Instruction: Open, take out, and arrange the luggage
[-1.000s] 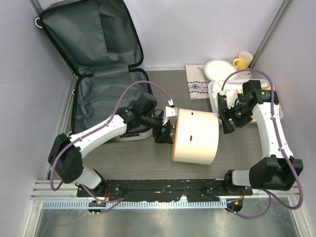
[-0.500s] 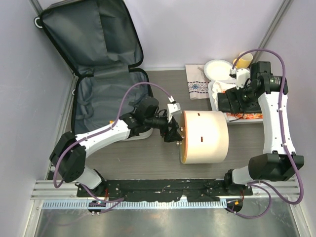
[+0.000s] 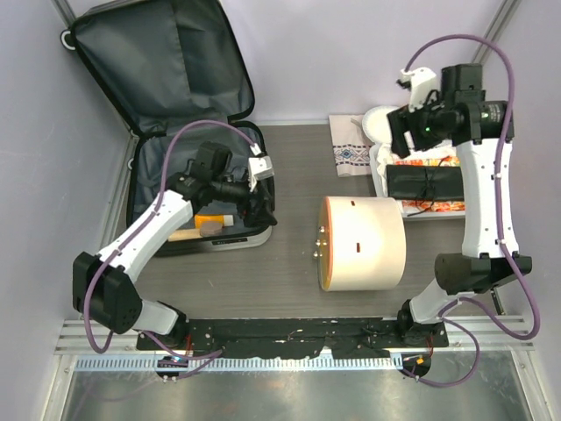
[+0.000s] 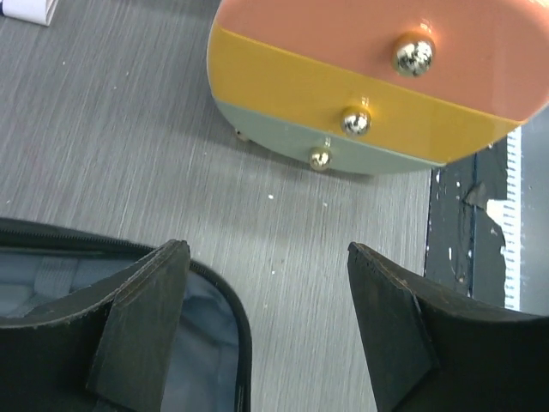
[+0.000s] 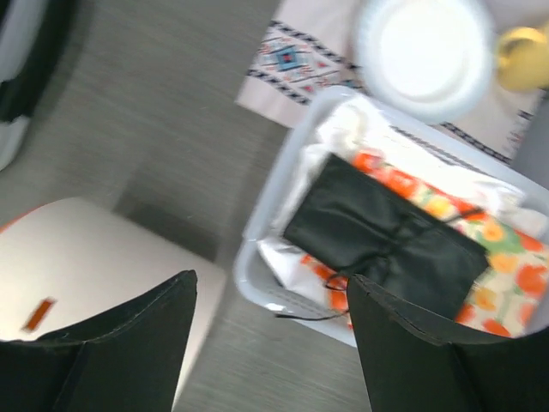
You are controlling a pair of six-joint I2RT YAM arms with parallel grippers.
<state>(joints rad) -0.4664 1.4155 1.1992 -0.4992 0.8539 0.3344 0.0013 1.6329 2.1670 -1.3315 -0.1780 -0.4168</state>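
1. Drawer chest (image 3: 364, 241): cream shell with pink, yellow and grey drawer fronts and brass knobs (image 4: 414, 54). It stands upright on the tabletop (image 3: 289, 158), fronts facing the luggage. A second ago it sat closer to the luggage with both end effectors at its sides. It has since been shifted away and let go.
2. Luggage (image 3: 175, 167): lies left of the drawer chest and apart from it. It is open, with the lid propped against the back wall and the grey-lined base flat on the tabletop. Small items (image 3: 210, 221), one orange-yellow, show at its near end; what they are cannot be told.
3. Left end effector (image 3: 261, 209): jaws wide, holding nothing. It has drawn back from the drawer chest and hangs over the luggage edge nearest the chest.
4. Right end effector (image 3: 396, 132): jaws wide, holding nothing. It has lifted from the drawer chest's right side to above the basket.
5. Basket (image 3: 377, 171): white, just right of and behind the drawer chest. It holds a black pouch (image 3: 425, 182) on floral fabric.
6. Patterned cloth (image 3: 351, 153), plate (image 5: 425, 51) and yellow mug (image 5: 523, 56): all behind the drawer chest.
7. Judgement: the chest counts as taken out and placed. The left arm is likely after the remaining items.
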